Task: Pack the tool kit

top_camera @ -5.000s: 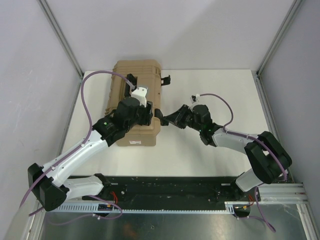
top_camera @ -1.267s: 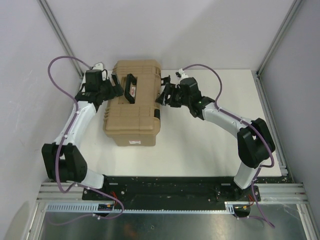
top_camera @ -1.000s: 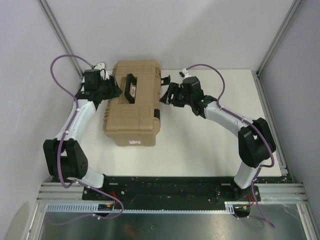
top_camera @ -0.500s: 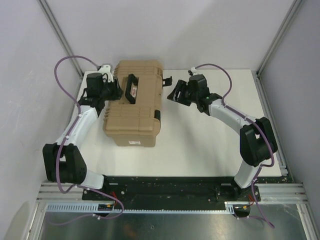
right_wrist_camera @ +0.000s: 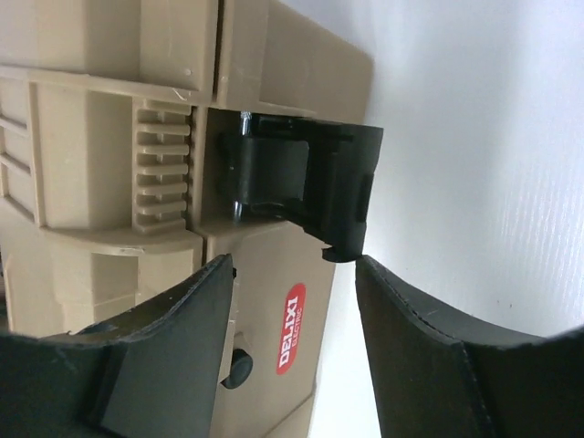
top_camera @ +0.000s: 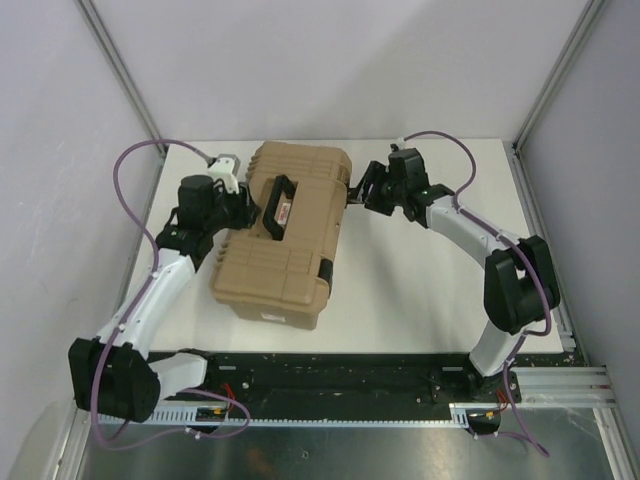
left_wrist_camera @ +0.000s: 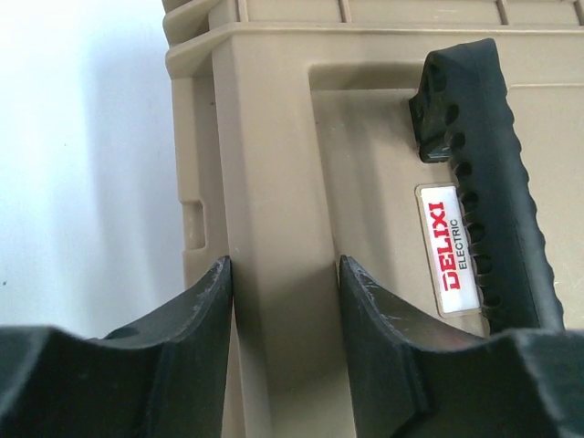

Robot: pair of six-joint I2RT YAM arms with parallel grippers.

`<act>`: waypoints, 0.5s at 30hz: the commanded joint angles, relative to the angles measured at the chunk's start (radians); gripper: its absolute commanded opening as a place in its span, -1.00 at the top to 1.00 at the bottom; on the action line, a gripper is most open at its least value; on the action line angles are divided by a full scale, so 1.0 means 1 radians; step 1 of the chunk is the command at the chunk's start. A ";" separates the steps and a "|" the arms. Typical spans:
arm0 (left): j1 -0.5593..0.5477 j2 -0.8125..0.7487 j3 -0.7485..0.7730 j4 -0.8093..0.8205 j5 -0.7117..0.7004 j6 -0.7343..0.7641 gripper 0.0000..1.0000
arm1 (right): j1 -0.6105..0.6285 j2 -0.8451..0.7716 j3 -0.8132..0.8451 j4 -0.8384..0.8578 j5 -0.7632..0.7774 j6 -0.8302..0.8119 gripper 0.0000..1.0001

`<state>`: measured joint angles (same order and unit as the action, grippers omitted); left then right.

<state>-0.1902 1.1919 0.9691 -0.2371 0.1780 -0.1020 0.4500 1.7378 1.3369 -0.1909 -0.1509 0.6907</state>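
Observation:
The tan tool kit case [top_camera: 290, 255] lies lid-shut and skewed on the white table, its black handle [top_camera: 279, 207] facing up. My left gripper [top_camera: 240, 207] is at the case's left edge. In the left wrist view its fingers [left_wrist_camera: 205, 310] press both sides of a raised rim of the case [left_wrist_camera: 283, 164], beside the handle [left_wrist_camera: 484, 182]. My right gripper [top_camera: 358, 192] is at the far right corner. There it stands open [right_wrist_camera: 294, 274] around the tip of a black latch [right_wrist_camera: 310, 187] that sticks out unfastened from the case [right_wrist_camera: 91, 137].
A second black latch [top_camera: 325, 272] sits on the case's near right side. Grey walls and metal posts [top_camera: 120, 75] close in the table on three sides. A black rail [top_camera: 350, 375] runs along the near edge. Purple cables [top_camera: 135, 165] loop above both arms.
The case's far end has swung to the right, so it now lies skewed. The right gripper moved right with it, and the left one now sits on the rim by the handle.

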 commanded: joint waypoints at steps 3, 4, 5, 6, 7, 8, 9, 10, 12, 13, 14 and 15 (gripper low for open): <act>-0.038 -0.127 0.055 -0.046 0.025 -0.027 -0.33 | -0.045 -0.146 -0.019 0.007 0.028 0.052 -0.34; -0.037 -0.129 0.075 -0.046 0.006 -0.039 -0.41 | -0.054 -0.168 -0.030 0.007 0.038 0.053 -0.40; -0.038 -0.128 0.097 -0.046 -0.015 -0.051 -0.49 | -0.064 -0.189 -0.043 0.008 0.042 0.058 -0.44; -0.037 -0.127 0.118 -0.047 -0.037 -0.063 -0.55 | -0.078 -0.207 -0.058 0.014 0.035 0.065 -0.47; -0.036 -0.126 0.138 -0.047 -0.059 -0.073 -0.60 | -0.097 -0.221 -0.077 0.023 0.022 0.077 -0.48; -0.036 -0.123 0.157 -0.046 -0.078 -0.083 -0.65 | -0.119 -0.231 -0.097 0.038 0.000 0.091 -0.48; -0.037 -0.121 0.175 -0.046 -0.094 -0.091 -0.70 | -0.140 -0.237 -0.120 0.058 -0.020 0.103 -0.49; -0.038 -0.115 0.191 -0.046 -0.108 -0.097 -0.75 | -0.158 -0.240 -0.141 0.071 -0.035 0.113 -0.49; -0.037 -0.102 0.222 -0.047 -0.134 -0.110 -0.82 | -0.187 -0.238 -0.181 0.105 -0.069 0.137 -0.49; -0.037 -0.096 0.235 -0.047 -0.147 -0.117 -0.84 | -0.198 -0.235 -0.199 0.122 -0.087 0.153 -0.47; -0.037 -0.087 0.245 -0.047 -0.161 -0.126 -0.85 | -0.207 -0.229 -0.216 0.139 -0.103 0.171 -0.45; -0.036 -0.078 0.253 -0.047 -0.186 -0.138 -0.86 | -0.218 -0.222 -0.232 0.157 -0.121 0.193 -0.39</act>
<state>-0.2245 1.0943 1.1633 -0.3046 0.0811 -0.1875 0.2607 1.5013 1.1717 -0.1146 -0.1921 0.8017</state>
